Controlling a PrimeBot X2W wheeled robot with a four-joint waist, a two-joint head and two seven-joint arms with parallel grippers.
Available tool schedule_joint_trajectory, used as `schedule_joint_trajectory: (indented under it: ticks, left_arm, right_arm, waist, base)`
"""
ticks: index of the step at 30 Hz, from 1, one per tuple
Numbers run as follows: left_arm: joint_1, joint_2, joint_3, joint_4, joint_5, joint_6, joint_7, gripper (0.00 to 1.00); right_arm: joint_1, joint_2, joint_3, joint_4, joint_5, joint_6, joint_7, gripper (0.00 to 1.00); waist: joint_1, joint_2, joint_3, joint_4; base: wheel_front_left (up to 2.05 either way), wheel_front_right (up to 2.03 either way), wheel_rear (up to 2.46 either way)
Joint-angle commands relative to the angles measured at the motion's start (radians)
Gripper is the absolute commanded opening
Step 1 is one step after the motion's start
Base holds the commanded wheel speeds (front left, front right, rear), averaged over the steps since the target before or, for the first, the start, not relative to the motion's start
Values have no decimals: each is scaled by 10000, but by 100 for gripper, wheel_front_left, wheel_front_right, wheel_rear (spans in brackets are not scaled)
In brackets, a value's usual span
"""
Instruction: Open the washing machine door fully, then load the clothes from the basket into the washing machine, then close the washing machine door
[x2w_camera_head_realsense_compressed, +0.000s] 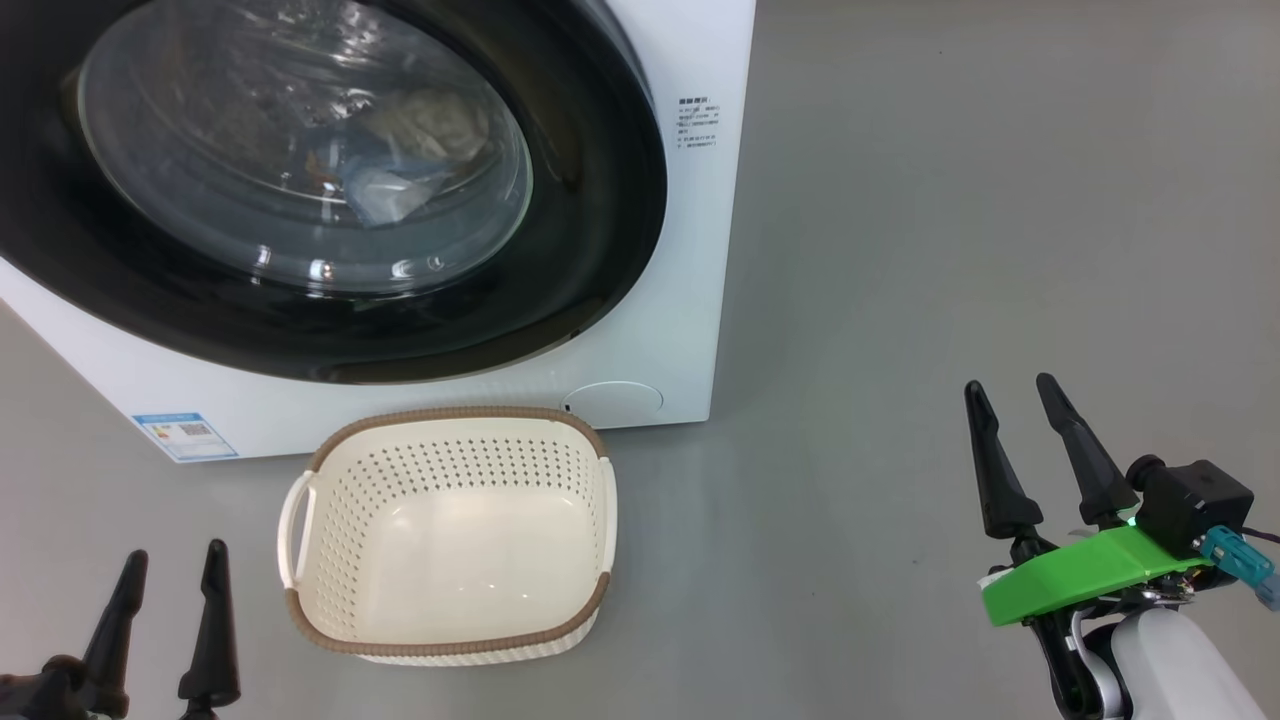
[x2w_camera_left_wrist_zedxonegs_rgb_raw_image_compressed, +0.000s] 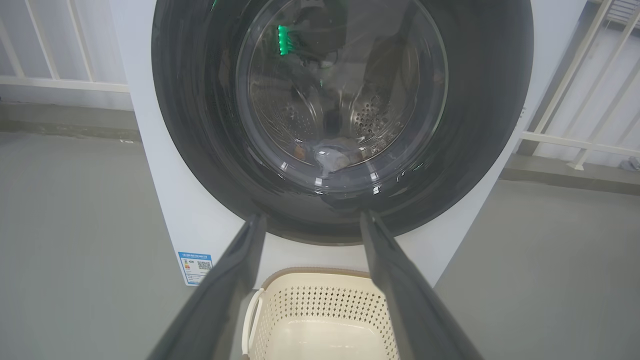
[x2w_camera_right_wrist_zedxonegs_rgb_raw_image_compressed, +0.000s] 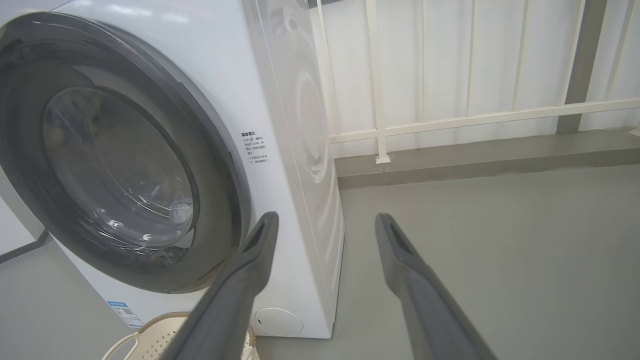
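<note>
Clothes (x2w_camera_head_realsense_compressed: 400, 160) lie behind closed door (x2w_camera_head_realsense_compressed: 605, 220); left gripper (x2w_camera_head_realsense_compressed: 176, 552), right gripper (x2w_camera_head_realsense_compressed: 1008, 383) spread.

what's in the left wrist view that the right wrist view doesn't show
Left wrist view adds the drum holes behind the glass and the bare floor of the basket. Right wrist view adds the side panel of the washing machine, printed text on its front and a round flap. Both share the shut washing machine door, the blue label and the basket's rim.
</note>
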Motion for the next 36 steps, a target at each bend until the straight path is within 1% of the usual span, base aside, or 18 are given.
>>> schedule_joint_trajectory:
  ticks: [1,11,12,14,17,20,23,24,26,29,36]
  left_arm:
    - [-143,250,406,-166,74,4,-65,100]
    - [-136,258,419,-179,118,4,-65,100]
    - [10,-8,14,5,57,0,1,0]
    - [35,-146,-41,172,41,0,9,0]
    - [93,-506,-149,483,32,0,13,0]
    - [82,-545,-121,447,-248,0,100,0]
    - [71,-584,-94,432,-526,0,187,0]
    - [66,-597,-85,429,-619,0,217,0]
    - [50,-622,-67,429,-803,1,274,0]
    - [26,-648,-48,434,-991,1,333,0]
    - [-47,-738,21,434,-1638,1,537,0]
  right_arm:
    - [1,-43,190,-275,-41,-27,-23,100]
    - [-21,-43,219,-302,-41,-27,-23,100]
    - [51,3,18,-9,4,0,0,0]
    - [100,67,41,210,19,2,3,0]
    - [356,203,72,590,28,2,37,0]
    - [384,210,34,537,336,1,114,0]
    - [411,216,-5,509,645,0,194,0]
    - [419,217,-18,501,748,0,221,0]
    - [427,221,-44,493,953,0,274,0]
    - [428,225,-71,486,1161,-1,327,0]
    - [446,242,-167,441,1875,-2,516,0]
  waist:
    - [0,0,-7,0]
    - [0,0,32,-5]
    - [0,0,31,-6]
    - [0,0,31,-6]
    - [0,0,30,-5]
    - [4,0,11,0]
    - [22,0,-40,6]
    - [23,0,-53,8]
    - [10,0,-63,11]
    - [2,0,-67,15]
    - [0,0,-120,28]
  base:
    - [0,0,0]
    - [0,0,0]
    - [0,0,0]
    - [0,0,0]
    - [0,0,0]
    - [0,0,0]
    - [0,0,0]
    - [0,0,0]
    - [0,0,0]
    - [0,0,0]
    - [0,0,0]
